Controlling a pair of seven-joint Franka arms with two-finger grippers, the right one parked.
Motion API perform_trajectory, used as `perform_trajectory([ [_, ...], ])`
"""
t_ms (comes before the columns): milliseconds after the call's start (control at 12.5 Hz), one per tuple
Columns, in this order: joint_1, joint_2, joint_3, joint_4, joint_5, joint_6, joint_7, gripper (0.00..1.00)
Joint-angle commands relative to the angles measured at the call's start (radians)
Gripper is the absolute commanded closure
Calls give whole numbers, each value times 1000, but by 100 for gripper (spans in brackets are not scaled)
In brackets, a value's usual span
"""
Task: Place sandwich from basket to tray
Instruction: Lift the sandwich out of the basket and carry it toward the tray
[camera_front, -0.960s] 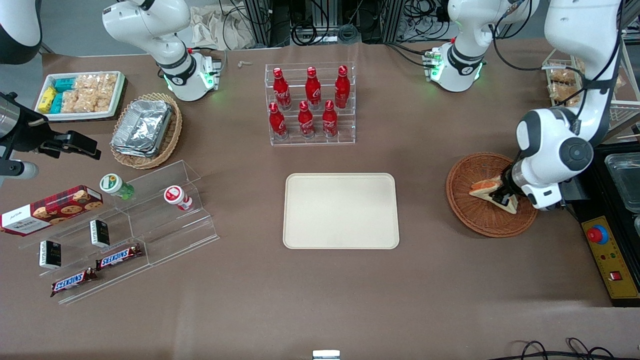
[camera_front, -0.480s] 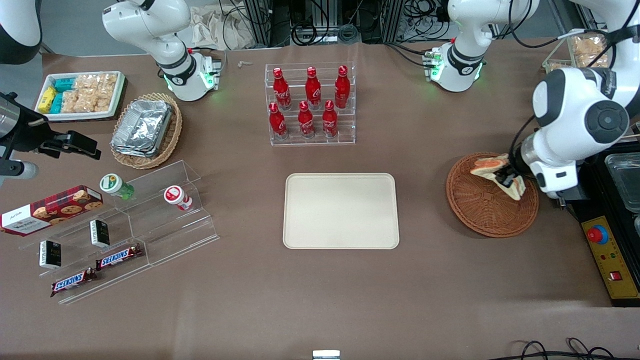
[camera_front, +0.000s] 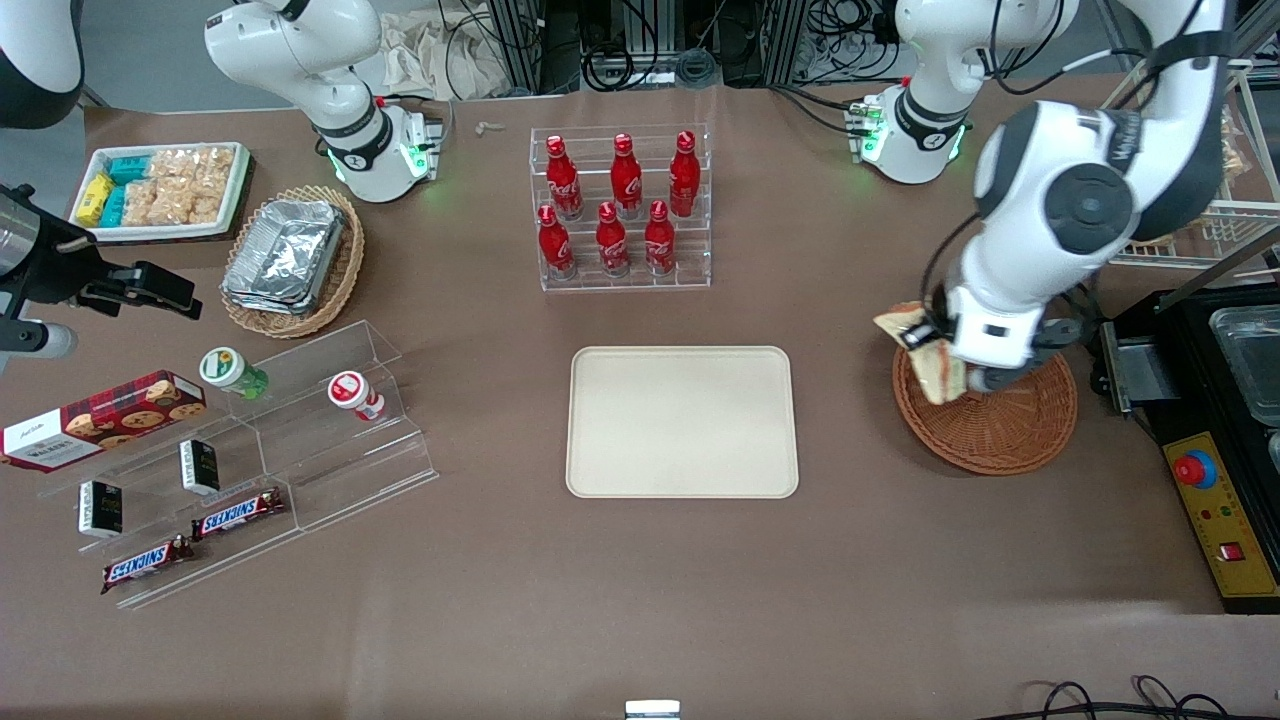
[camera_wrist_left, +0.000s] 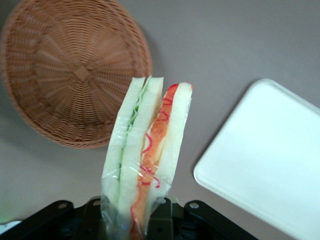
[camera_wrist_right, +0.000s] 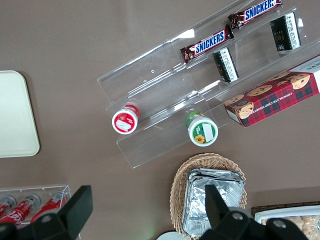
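Hanging in the air above the rim of the basket (camera_front: 990, 430), at the edge that faces the tray (camera_front: 682, 421), the sandwich (camera_front: 925, 350) is off the wicker and clear of it. In the left wrist view the sandwich (camera_wrist_left: 145, 155) stands on edge with its long axis running straight out from the pincer (camera_wrist_left: 131, 220), cut face showing: white bread outside, green filling along one side, orange-red along the other, all under clear wrap. Its narrower end sits down in the pincer and its wide end points away from it. The pincer is closed on that narrower end, one finger (camera_wrist_left: 162, 220) dark against the wrap, the jaws only as far apart as the wedge is thick.

In the front view the pincer (camera_front: 935, 350) hangs under the white wrist of the left arm (camera_front: 1060, 215), which reaches down from above, its elbow joint high over the basket and the forearm angled down toward the tray's side. The basket itself holds nothing and rests on the brown worktop (camera_front: 640, 600), near the tray but apart from it. A clear rack of red bottles (camera_front: 620, 205) stands farther from the front camera than the tray.
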Motion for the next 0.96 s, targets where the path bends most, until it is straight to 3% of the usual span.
perform_trajectory([
  [0, 5, 78, -91, 43, 15, 43, 56, 100],
  [160, -2, 124, -145, 43, 34, 106, 68, 100],
  [400, -45, 224, -153, 58, 107, 226, 155, 100],
  [880, -91, 511, -153, 248, 222, 242, 194, 100],
])
